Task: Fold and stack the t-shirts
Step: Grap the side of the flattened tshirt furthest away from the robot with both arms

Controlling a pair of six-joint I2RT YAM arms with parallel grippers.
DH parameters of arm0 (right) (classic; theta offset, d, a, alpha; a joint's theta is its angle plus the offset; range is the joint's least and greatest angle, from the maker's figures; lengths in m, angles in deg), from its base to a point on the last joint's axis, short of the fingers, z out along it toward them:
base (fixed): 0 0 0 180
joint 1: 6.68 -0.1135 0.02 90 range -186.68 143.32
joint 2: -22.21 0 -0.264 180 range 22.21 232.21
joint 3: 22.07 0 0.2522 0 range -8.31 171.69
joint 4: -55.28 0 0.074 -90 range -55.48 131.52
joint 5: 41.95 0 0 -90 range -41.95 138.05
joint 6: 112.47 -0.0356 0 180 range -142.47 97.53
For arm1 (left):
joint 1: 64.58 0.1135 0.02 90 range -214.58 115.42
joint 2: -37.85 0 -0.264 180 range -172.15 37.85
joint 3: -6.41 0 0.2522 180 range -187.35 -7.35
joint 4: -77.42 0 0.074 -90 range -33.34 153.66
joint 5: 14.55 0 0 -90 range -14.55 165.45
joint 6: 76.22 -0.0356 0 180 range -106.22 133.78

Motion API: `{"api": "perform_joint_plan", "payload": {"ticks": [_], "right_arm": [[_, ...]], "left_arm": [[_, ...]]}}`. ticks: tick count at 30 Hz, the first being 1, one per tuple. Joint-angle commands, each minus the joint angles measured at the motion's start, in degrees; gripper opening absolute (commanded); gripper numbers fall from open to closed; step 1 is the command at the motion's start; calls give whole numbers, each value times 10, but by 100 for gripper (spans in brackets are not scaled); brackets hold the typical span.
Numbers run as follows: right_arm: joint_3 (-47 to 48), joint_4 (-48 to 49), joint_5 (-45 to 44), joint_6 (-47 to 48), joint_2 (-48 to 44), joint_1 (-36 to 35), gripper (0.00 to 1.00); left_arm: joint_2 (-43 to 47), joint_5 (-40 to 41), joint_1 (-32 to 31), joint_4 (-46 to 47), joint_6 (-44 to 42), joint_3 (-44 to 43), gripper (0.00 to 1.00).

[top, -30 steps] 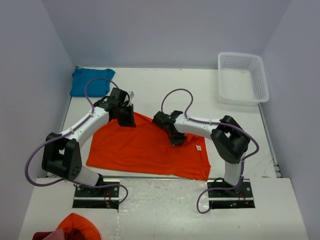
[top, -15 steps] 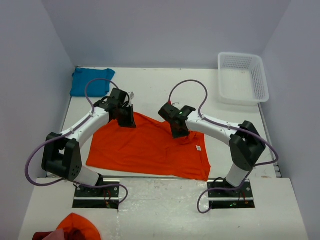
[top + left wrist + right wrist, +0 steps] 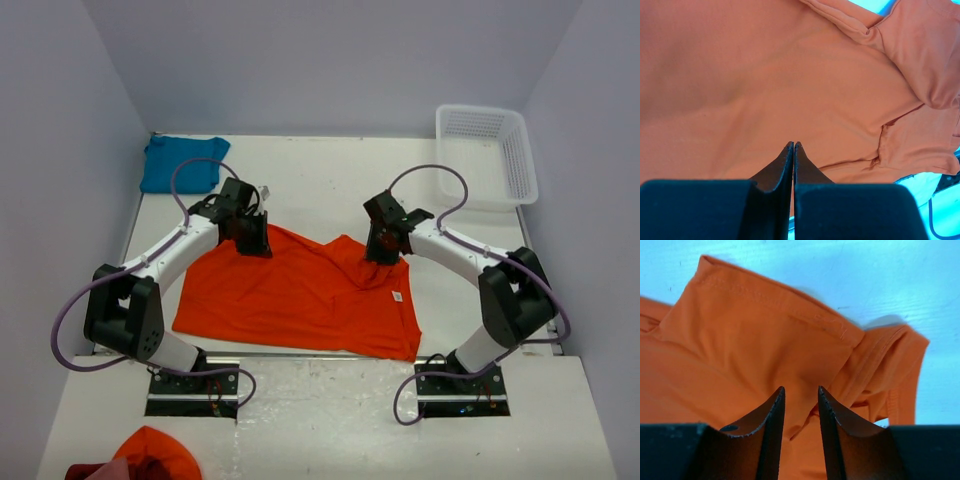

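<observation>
A white desk stands between pale lilac walls, with a white basket at its far right corner. The orange t-shirt lies spread across the near middle of the desk, its small white label towards the right side. The teal-blue t-shirt lies folded in the far left corner, well apart from the orange one.

The left tool is at the orange t-shirt's far left corner. In the wrist view its fingers are pressed together tip to tip, and I cannot tell whether any cloth is caught between them.

The right tool is over the rumpled far right edge, above a sleeve. Its jaws stand narrowly apart with nothing between them.
</observation>
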Motion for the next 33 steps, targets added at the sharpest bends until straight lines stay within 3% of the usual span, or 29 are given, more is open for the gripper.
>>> {"api": "perform_joint_plan", "payload": {"ticks": [1,6,11,26,33], "right_arm": [[-46,73,57,-54,-45,5,32],[-108,128,62,-122,-96,18,25],[-145,151,40,-155,-130,26,25],[-186,164,72,-165,-125,83,28],[-181,190,87,-153,-94,96,28]], "left_arm": [[0,-17,-2,6,-15,1,0],[6,-8,-1,1,-19,2,0],[7,27,-1,-4,-20,-9,0],[-4,8,-1,0,-18,-22,0],[-30,48,-2,-4,-9,-64,0]]}}
